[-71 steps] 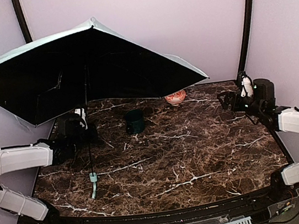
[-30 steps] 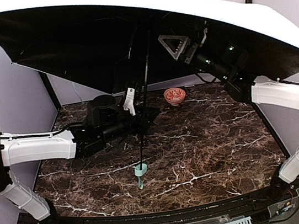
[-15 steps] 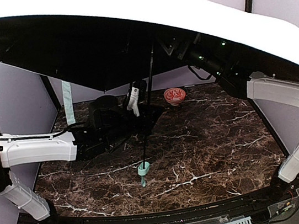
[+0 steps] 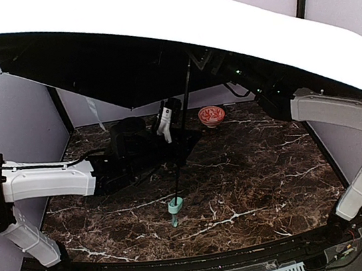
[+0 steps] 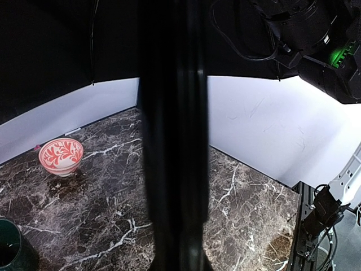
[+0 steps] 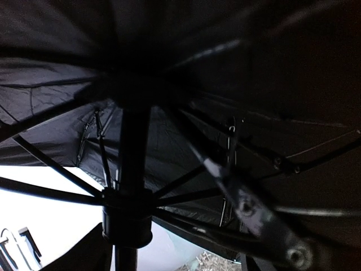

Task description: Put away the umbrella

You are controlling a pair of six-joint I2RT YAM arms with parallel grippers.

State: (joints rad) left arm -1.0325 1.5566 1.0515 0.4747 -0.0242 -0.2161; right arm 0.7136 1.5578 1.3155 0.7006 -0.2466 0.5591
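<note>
The umbrella is open, its pale canopy (image 4: 233, 27) spread over the table's back half with the black lining (image 4: 105, 72) facing down. Its thin black shaft (image 4: 186, 101) slants down to the mint handle (image 4: 175, 206) just above the marble. My left gripper (image 4: 175, 131) is shut on the shaft at mid-height; the shaft (image 5: 175, 141) fills the middle of the left wrist view. My right gripper (image 4: 202, 57) is up under the canopy. In the right wrist view its jaws stand open on either side of the shaft (image 6: 132, 141), just below the runner hub (image 6: 127, 217).
A red-and-white bowl (image 4: 211, 115) sits at the back of the marble table (image 4: 254, 179). A dark green mug (image 5: 11, 248) stands to its left, hidden behind my left arm in the top view. Purple walls close in the back and sides.
The canopy has swung up and tilted further over the table. My right arm has gone deeper under it, towards the shaft. My left gripper keeps its hold; the handle has shifted slightly.
</note>
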